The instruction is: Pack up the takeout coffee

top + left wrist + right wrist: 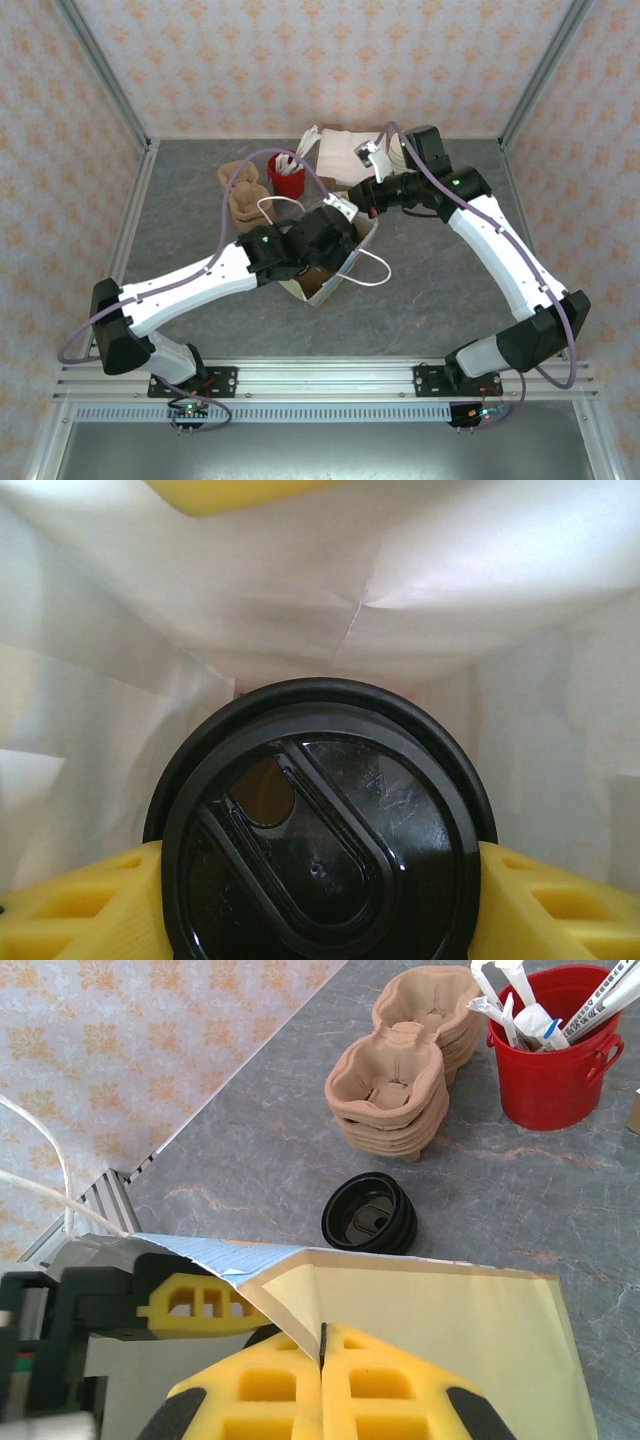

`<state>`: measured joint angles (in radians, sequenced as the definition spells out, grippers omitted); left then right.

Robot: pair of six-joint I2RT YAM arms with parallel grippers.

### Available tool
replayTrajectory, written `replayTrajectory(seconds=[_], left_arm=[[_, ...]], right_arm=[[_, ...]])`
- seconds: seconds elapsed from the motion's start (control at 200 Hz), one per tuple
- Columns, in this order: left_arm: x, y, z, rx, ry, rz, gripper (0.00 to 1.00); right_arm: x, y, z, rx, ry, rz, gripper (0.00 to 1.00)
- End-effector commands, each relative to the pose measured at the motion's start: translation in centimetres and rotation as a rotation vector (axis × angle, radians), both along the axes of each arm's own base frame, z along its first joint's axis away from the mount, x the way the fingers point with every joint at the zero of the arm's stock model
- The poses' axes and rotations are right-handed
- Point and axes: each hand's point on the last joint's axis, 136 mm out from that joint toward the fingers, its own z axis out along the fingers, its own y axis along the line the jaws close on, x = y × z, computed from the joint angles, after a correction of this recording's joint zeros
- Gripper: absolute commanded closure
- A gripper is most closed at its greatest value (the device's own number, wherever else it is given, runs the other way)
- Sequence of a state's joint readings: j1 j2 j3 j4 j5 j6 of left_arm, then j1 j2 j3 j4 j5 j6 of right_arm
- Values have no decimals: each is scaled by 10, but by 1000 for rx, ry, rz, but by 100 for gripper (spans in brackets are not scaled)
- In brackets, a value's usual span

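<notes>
one loose lid (368, 1213), carrier stack (400, 1080), red bucket (550, 1085) (packets (535, 1022) inside), beside bag (450, 1325)

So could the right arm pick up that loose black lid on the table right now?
Probably not yet. The right gripper is shut on the edge of the paper bag; it would have to let go first. The table toward the black lid looks free.

Takeout coffee (320, 845) seemingly inside white bag (480, 600)

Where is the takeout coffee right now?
Left wrist view: the takeout coffee sits inside the white paper bag, held by the left gripper, mid-table near the cup carriers.
</notes>
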<state>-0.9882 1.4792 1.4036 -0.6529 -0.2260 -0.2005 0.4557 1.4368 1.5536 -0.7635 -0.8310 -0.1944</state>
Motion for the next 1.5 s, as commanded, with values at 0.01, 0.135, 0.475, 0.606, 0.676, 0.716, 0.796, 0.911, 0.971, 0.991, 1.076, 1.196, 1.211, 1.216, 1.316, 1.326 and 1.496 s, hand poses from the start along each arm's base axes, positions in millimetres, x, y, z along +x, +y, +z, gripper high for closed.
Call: replayTrajectory(seconds=[0.01, 0.135, 0.475, 0.606, 0.676, 0.716, 0.796, 0.911, 0.971, 0.991, 1.076, 1.196, 1.211, 1.216, 1.316, 1.326, 1.496], left_arm=[[13, 2, 0, 17, -55, 57, 35], [19, 3, -5, 35, -72, 82, 35], [29, -3, -14, 59, -91, 104, 35], [33, 0, -16, 90, -106, 115, 35], [34, -1, -18, 87, -104, 115, 35], [33, -2, -20, 85, -100, 111, 35], [33, -2, -24, 88, -89, 115, 35], [32, -1, -30, 91, -79, 122, 35], [31, -1, -33, 88, -70, 120, 35], [31, -2, -33, 87, -67, 118, 35], [28, -5, -33, 75, -54, 99, 35], [25, -7, -33, 45, -32, 89, 35], [25, -7, -34, 44, -30, 88, 35], [24, -7, -34, 44, -28, 87, 35], [24, -9, -38, 27, -14, 77, 35], [24, -9, -39, 27, -12, 76, 35], [27, -12, -45, 28, 3, 85, 35]], right_arm=[[-1, 6, 17, 42, -51, 20, 100], [0, 6, 16, 42, -52, 23, 100], [-1, 8, 13, 44, -35, 32, 100], [-2, 8, 11, 39, -28, 38, 100], [-2, 8, 10, 38, -27, 40, 100], [-2, 7, 10, 37, -27, 38, 100], [-2, 7, 10, 36, -31, 39, 100], [-2, 7, 12, 39, -35, 38, 100], [-2, 7, 13, 41, -39, 39, 100], [-1, 8, 12, 40, -39, 38, 100], [-1, 7, 12, 39, -38, 35, 100], [0, 7, 12, 40, -40, 29, 100], [0, 7, 12, 40, -38, 28, 100], [0, 7, 12, 40, -40, 27, 100], [0, 7, 12, 41, -35, 24, 100], [0, 7, 12, 42, -36, 24, 100], [0, 7, 13, 51, -39, 19, 100]])
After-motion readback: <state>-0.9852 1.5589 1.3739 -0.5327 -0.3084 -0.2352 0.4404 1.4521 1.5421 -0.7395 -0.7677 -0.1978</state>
